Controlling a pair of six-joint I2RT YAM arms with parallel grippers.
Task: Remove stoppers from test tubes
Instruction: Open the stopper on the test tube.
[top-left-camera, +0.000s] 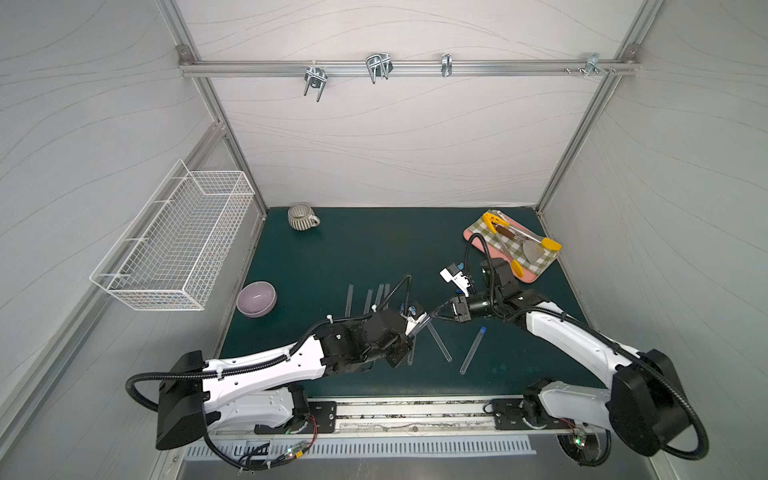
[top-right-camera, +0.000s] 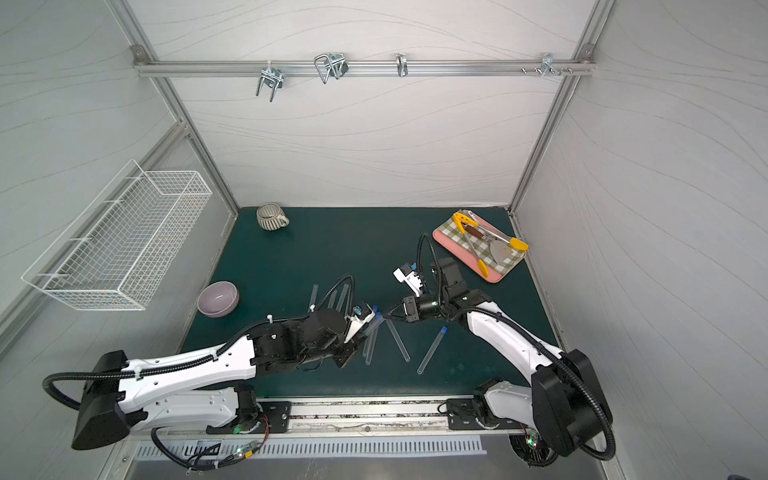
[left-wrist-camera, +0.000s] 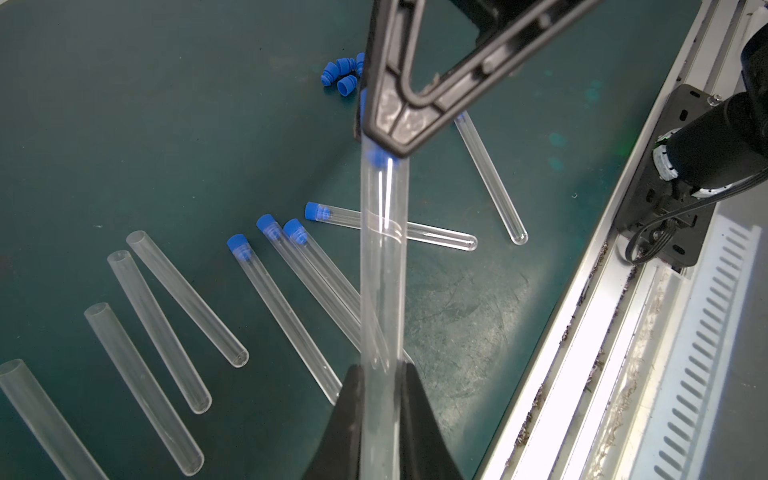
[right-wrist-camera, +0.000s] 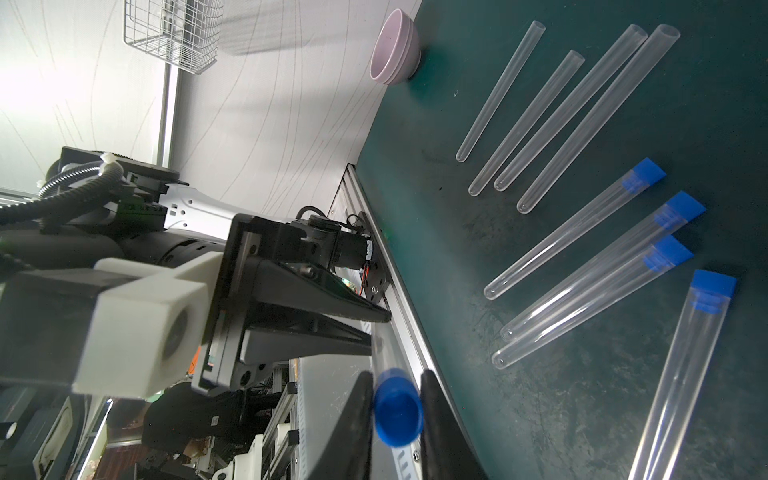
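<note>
My left gripper (left-wrist-camera: 382, 370) is shut on a clear test tube (left-wrist-camera: 382, 270), held in the air above the green mat. The tube's far end carries a blue stopper (right-wrist-camera: 397, 411). My right gripper (right-wrist-camera: 397, 382) is shut on that stopper, one finger on each side. In both top views the two grippers meet tip to tip at mid-table, left gripper (top-left-camera: 417, 328) and right gripper (top-left-camera: 434, 316). Several stoppered tubes (left-wrist-camera: 282, 311) lie on the mat. Several open tubes (left-wrist-camera: 153, 328) lie in a row beside them. A small heap of loose stoppers (left-wrist-camera: 343, 75) lies farther off.
A purple bowl (top-left-camera: 256, 298) sits left of the tubes and a striped mug (top-left-camera: 302, 216) at the back. A pink board with a checked cloth and utensils (top-left-camera: 515, 245) lies back right. A wire basket (top-left-camera: 178, 245) hangs on the left wall. A metal rail (top-left-camera: 415, 415) runs along the front edge.
</note>
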